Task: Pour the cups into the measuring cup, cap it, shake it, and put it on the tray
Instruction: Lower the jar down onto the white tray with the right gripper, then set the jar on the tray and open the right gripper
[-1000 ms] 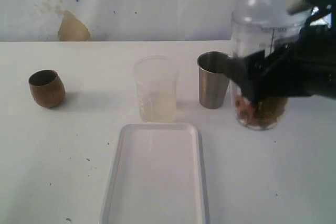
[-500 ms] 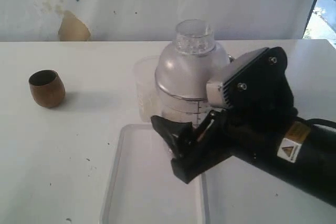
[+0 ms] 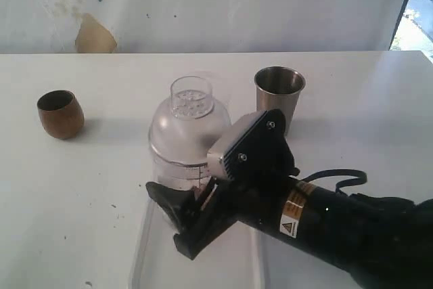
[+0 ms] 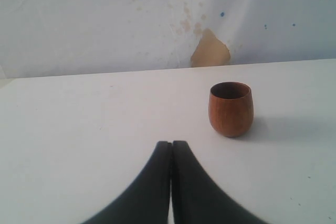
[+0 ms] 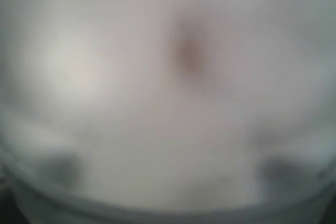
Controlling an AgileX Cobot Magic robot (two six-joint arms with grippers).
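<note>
1. The right end effector (image 3: 177, 225) grips the capped measuring cup (image 3: 183, 147) upright between wide jaws.
2. Just below lies the tray (image 3: 139, 255), its likely destination.
3. Beyond stands the steel tumbler (image 3: 277, 96).
4. The left end effector (image 4: 171, 145) is closed and empty, with the wooden cup (image 4: 231, 109) ahead.

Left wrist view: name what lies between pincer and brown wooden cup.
Left wrist view: only bare white tabletop between left pincer and rounded brown wooden cup.

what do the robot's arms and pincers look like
The right arm is a black tube with a yellow warning-triangle label, a grey screwed metal block and a thin black cable loop. The right pincer is black and tapered; the left pincer has two black tapering fingers.
</note>
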